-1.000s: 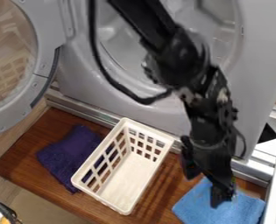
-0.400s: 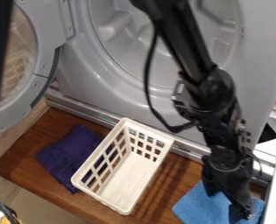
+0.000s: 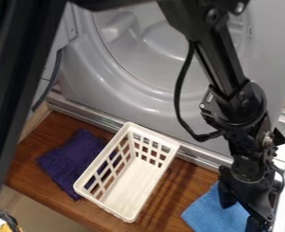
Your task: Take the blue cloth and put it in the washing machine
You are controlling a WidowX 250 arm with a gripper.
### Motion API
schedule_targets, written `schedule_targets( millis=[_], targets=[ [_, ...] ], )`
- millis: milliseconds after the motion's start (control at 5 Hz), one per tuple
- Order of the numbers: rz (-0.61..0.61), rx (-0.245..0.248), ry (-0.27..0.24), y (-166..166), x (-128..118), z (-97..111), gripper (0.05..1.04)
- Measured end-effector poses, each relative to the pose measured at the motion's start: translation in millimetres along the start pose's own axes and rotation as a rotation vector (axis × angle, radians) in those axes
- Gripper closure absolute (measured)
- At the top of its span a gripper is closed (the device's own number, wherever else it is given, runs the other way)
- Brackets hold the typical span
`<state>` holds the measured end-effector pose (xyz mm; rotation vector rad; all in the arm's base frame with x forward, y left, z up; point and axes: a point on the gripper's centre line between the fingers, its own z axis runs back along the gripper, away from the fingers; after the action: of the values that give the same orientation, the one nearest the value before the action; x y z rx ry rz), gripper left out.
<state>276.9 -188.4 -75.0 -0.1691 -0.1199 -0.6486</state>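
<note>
At the lower right my gripper (image 3: 240, 216) hangs over the blue cloth (image 3: 212, 215), its fingers spread, one over the cloth's upper part and the other near the bottom edge of the view. The cloth lies flat on the brown wooden board; its right part is hidden under the gripper. Whether the fingertips touch it, I cannot tell. Behind the board stands the grey washing machine (image 3: 87, 84), its round drum opening facing the board and partly covered by the arm.
A white plastic basket (image 3: 129, 186) stands mid-board, left of the blue cloth. Left of the basket lies a dark purple cloth (image 3: 72, 158). The machine's door (image 3: 54, 59) is swung out at the left, mostly behind a black arm part. A metal rail runs along the machine's foot.
My gripper has moved right and down, across the blue cloth. The cloth's visible left edge has shifted slightly right. A black arm part now covers much of the left side, including the door.
</note>
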Motion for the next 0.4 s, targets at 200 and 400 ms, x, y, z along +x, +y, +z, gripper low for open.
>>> schedule_targets(
  millis=[200, 400],
  targets=[
    [0.019, 0.015, 0.015, 2.3, -0.2, -1.1, 0.412],
    [0.017, 0.025, 0.019, 3.8, -1.0, -0.8, 0.703]
  ],
)
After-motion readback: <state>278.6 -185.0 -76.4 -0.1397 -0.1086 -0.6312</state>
